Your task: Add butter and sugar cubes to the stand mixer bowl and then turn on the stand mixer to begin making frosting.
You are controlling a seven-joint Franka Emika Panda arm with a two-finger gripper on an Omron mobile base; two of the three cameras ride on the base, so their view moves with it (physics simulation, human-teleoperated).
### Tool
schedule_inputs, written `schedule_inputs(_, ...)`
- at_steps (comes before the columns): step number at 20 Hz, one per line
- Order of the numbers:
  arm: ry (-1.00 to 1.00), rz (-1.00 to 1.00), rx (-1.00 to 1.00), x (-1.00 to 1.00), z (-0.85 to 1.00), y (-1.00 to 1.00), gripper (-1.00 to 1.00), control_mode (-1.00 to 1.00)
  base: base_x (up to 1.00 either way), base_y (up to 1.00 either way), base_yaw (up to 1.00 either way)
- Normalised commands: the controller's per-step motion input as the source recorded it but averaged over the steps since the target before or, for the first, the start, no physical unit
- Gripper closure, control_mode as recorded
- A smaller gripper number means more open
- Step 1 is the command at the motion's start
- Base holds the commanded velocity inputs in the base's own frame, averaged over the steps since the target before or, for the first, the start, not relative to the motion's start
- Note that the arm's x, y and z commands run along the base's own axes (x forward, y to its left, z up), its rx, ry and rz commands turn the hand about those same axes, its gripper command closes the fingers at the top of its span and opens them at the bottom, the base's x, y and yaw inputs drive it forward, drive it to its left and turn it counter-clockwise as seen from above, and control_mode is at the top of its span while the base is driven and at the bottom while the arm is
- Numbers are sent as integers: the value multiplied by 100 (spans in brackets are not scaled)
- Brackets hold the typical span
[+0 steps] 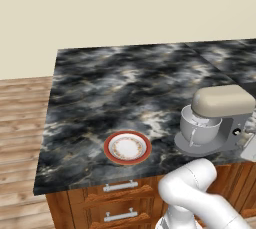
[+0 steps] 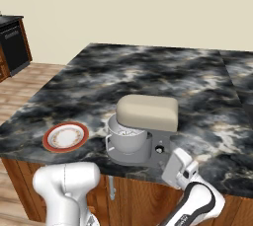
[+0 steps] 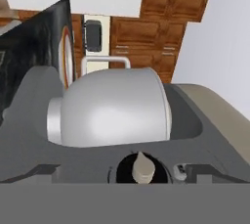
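On the switch-on step by the look of it: gripper at lower right of right base view, jaw spread impossible to tell, nosed up to stand mixer knob below stand mixer bowl; next, grip and twist.

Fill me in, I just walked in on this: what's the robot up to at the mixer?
The robot's gripper is up close against the front of the stand mixer, right at its small knob. The stand mixer bowl sits on the mixer's base under the lowered beige head. A red-rimmed plate lies bare on the counter beside it. Whether the fingers are open or closed is not clear.
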Motion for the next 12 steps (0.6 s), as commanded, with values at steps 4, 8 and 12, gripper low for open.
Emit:
schedule_inputs(4,0,-9,0,0,20,30,-100,-100,0,0,0)
schedule_inputs(8,0,-3,0,8,5,4,-100,-100,0,0,0)
schedule_inputs(12,0,0,0,14,0,0,-100,-100,0,0,0)
